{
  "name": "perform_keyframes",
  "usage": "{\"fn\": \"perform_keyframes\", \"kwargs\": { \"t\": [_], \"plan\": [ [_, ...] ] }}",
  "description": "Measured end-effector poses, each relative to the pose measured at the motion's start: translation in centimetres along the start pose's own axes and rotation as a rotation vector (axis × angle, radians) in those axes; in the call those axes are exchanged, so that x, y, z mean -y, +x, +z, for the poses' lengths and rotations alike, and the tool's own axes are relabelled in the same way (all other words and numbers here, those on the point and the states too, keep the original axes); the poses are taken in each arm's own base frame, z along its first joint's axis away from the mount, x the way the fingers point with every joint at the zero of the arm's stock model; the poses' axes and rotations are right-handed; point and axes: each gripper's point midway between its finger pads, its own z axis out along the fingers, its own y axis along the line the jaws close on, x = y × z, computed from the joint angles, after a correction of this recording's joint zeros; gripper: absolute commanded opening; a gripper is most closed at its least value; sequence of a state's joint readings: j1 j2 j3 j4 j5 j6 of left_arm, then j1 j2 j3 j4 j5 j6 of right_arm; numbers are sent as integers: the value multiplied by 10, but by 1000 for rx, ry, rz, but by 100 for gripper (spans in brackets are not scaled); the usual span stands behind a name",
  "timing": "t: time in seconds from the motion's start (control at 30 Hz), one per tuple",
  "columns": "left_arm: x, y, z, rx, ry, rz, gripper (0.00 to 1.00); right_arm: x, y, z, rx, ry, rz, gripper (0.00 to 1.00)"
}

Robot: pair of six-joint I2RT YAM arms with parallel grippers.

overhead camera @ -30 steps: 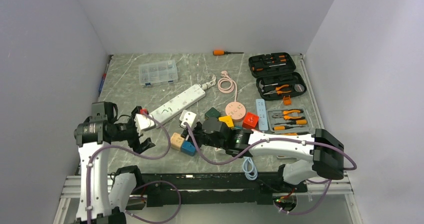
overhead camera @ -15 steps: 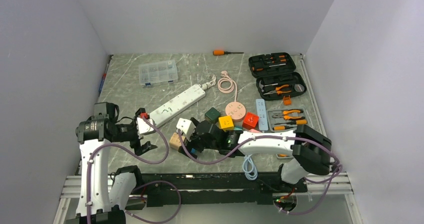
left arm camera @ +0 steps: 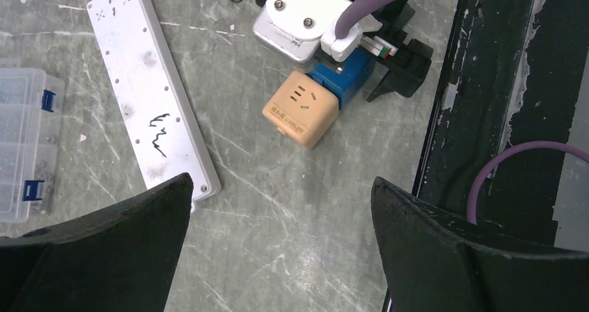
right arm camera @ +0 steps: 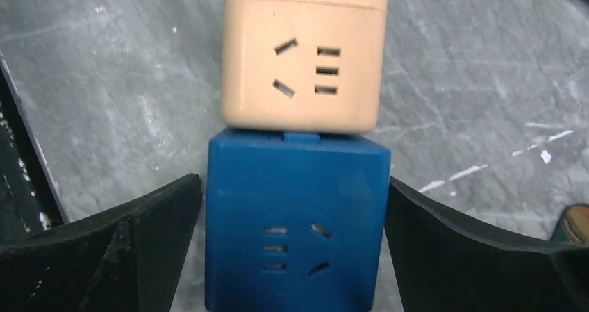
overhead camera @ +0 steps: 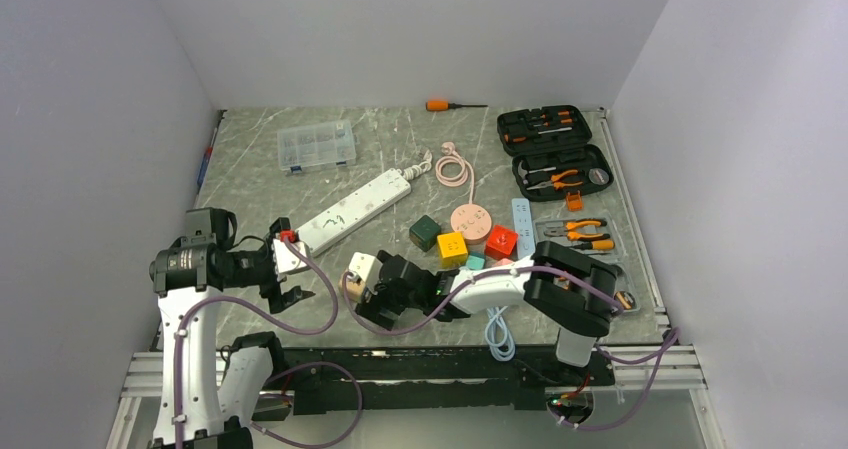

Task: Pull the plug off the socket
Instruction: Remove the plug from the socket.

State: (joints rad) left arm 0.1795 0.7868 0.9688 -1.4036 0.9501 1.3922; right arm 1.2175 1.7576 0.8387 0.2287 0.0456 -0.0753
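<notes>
Since 1.0 s ago: right arm has come down almost straight, and the right gripper [right arm camera: 292,187] is now down at the joined pair near the front edge. Left arm barely shifted.

Pair: blue cube adapter [right arm camera: 297,222] butted end to end with the beige cube adapter [right arm camera: 305,62], both lying flat on the table, just in front of the white power strip [left arm camera: 149,96]. They look mated, with no gap at the seam.

Right gripper: jaws apart, one finger on each side of the blue cube and close to its faces; cannot tell if either touches. Nothing clamped yet.

Left gripper [left arm camera: 281,187]: jaws wide apart and empty, hovering near the end of the power strip, with the beige cube in its view but well off.

Step in hand, as I read it: straddle done, grasp pending. Next calls for closing on the blue cube, then a hold on the beige one, probably by the left gripper, and a straight pull along the pair's long axis. Pulling askew may drag both cubes together.
</notes>
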Motion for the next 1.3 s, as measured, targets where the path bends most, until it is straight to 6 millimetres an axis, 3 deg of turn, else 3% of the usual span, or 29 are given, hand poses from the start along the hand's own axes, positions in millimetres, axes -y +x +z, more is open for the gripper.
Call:
{"fn": "perform_keyframes", "kwargs": {
  "t": [0.1,0.17,0.4,0.47,0.8,1.0,1.13,1.3],
  "plan": [
    [0,0,0,1,-1,1,99,4,-6,7,34,27,1,92],
    [-1,-1,0,1,-7,7,99,5,-9,10,50,33,1,81],
    [-1,-2,-1,2,-15,19,100,6,-10,12,58,36,4,24],
    [-1,-2,-1,3,-17,23,99,6,-9,11,56,36,4,0],
    [7,3,5,23,17,31,100,11,-2,-17,6,57,-14,0],
    [21,-5,11,95,80,34,100,6,-47,-48,134,18,-37,0],
    [35,1,21,129,148,16,99,-5,-77,-61,208,-14,-66,0],
    [42,10,32,133,183,22,99,-25,-92,-65,231,-61,-110,0]
  ]
}}
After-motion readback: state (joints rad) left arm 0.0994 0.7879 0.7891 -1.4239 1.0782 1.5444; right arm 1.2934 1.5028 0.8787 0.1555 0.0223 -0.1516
